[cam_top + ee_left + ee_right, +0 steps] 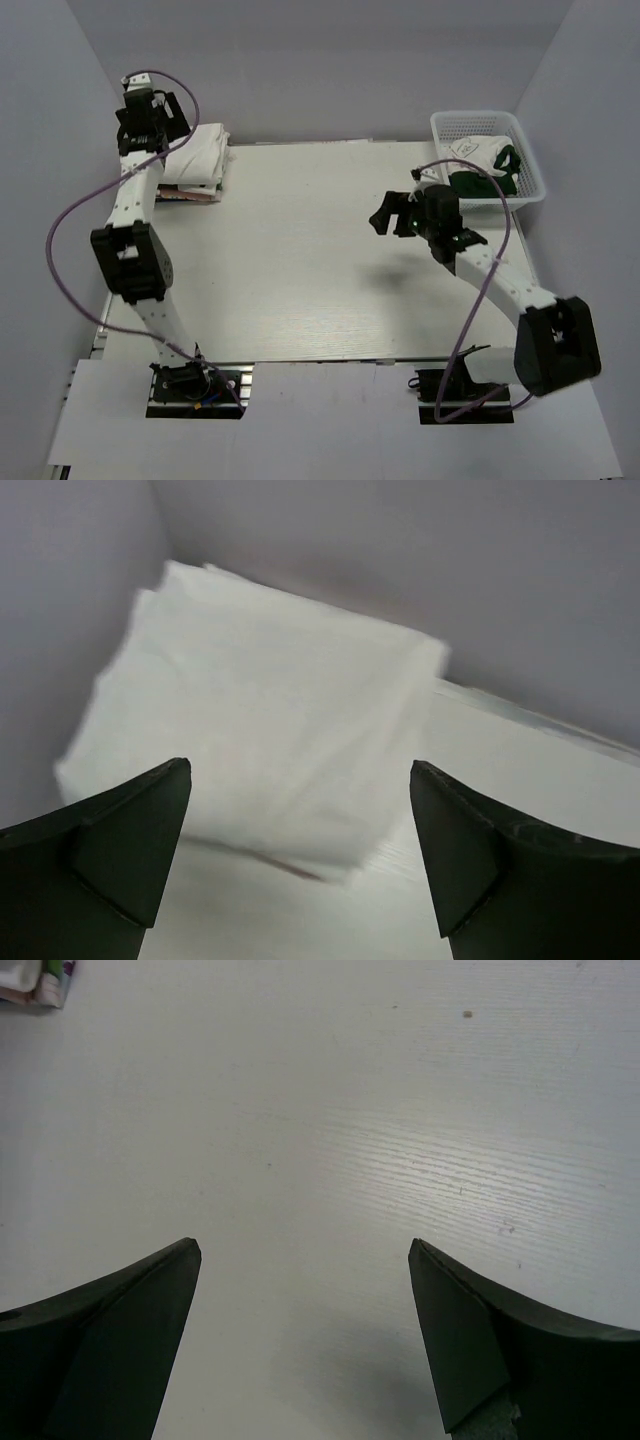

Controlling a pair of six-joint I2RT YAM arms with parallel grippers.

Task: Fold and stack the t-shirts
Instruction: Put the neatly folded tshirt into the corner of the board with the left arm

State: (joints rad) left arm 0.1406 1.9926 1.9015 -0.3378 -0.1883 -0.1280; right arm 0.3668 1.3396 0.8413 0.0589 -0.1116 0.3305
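Note:
A stack of folded white t-shirts [198, 160] lies at the table's far left corner, by the wall. My left gripper [158, 138] hangs just above its left side, and in the left wrist view the stack [270, 720] lies below and ahead of the open left gripper [300, 767], with nothing between the fingers. A thin red line runs along the stack's near edge. Another white t-shirt [482, 162] with a dark print lies crumpled in the basket. My right gripper [388, 215] stands open over bare table right of centre, and it is empty in its own wrist view too [303, 1245].
A white mesh basket [470, 118] stands at the far right corner of the table [300, 260]. Grey walls close in the back and both sides. A purple cable loops off each arm. A colourful edge [35, 985] shows in the right wrist view's top-left corner.

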